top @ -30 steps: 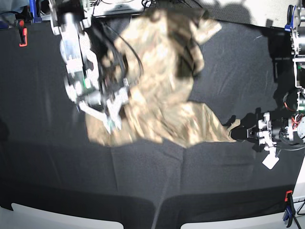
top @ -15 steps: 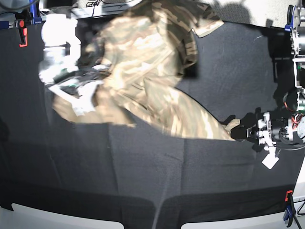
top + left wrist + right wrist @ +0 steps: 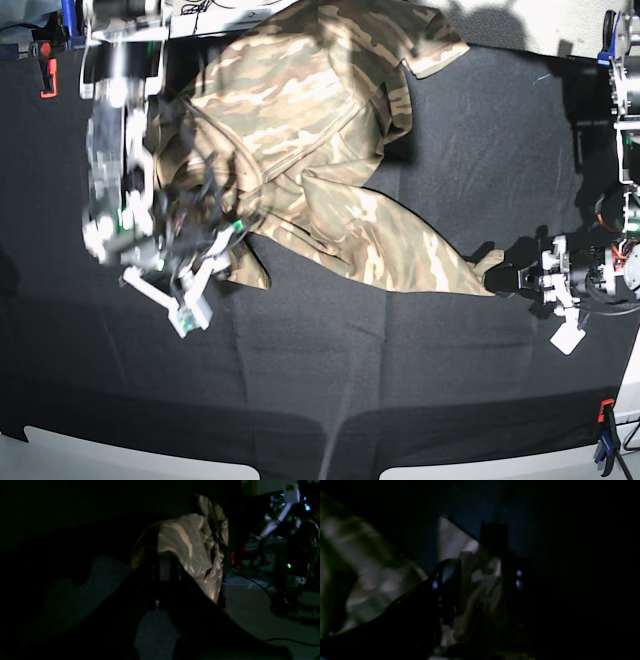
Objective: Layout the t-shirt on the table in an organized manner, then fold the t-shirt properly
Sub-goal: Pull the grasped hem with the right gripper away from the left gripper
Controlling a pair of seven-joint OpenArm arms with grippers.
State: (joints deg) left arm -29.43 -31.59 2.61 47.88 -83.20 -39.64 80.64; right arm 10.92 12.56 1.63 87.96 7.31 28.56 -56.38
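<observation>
The camouflage t-shirt lies on the black table, from the far edge down to a stretched corner at the right. My left gripper is shut on that corner. In the left wrist view the left gripper pinches bunched fabric of the t-shirt. My right gripper is over the shirt's lower-left part, and its fingers look spread. The right wrist view is dark and blurred. There the right gripper has its fingers apart, with shirt fabric to its left and between the fingers.
A red clamp sits at the far left edge. A blue and orange clamp sits at the near right edge. White panels line the front edge. Cables and equipment lie beyond the far edge.
My right arm swung left with the shirt, then came down toward the front. The shirt's left part has dropped back and lies flatter. The left gripper has not moved.
</observation>
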